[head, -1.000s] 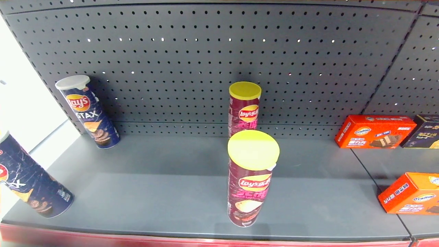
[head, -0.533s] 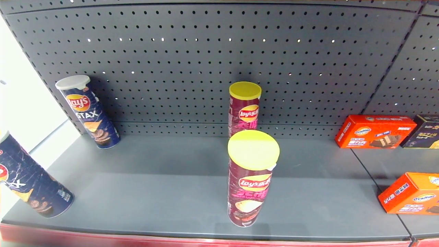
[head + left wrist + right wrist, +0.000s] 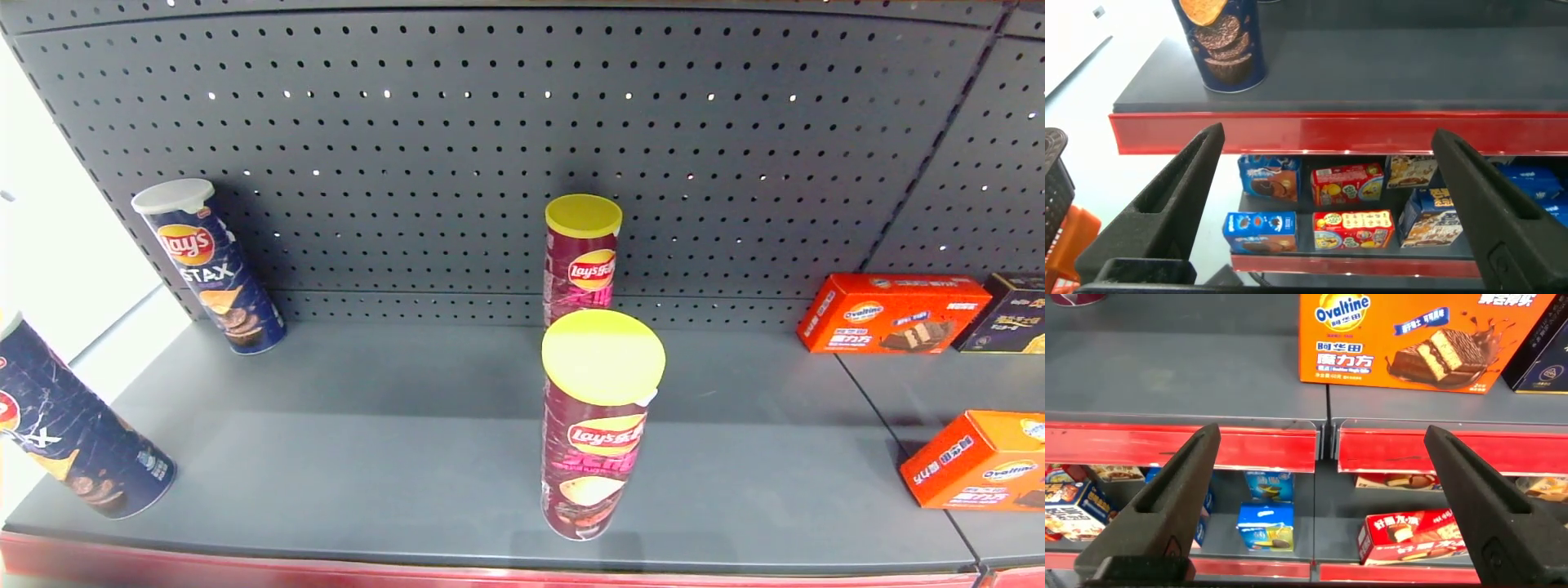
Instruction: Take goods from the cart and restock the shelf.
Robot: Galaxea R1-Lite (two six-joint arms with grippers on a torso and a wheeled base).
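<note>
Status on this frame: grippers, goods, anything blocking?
Left gripper open, empty; right gripper open, empty. Front maroon yellow-lidded can and rear maroon yellow-lidded can upright on grey metal shelf. Red shelf edge faces both grippers.

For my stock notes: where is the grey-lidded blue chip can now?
Head view: the grey-lidded blue chip can stands back left on the shelf, by the pegboard.

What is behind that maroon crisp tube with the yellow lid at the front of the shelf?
A second maroon tube stands behind the front tube, near the perforated back panel. Its yellow lid and upper half show; the front tube covers its base.
</note>
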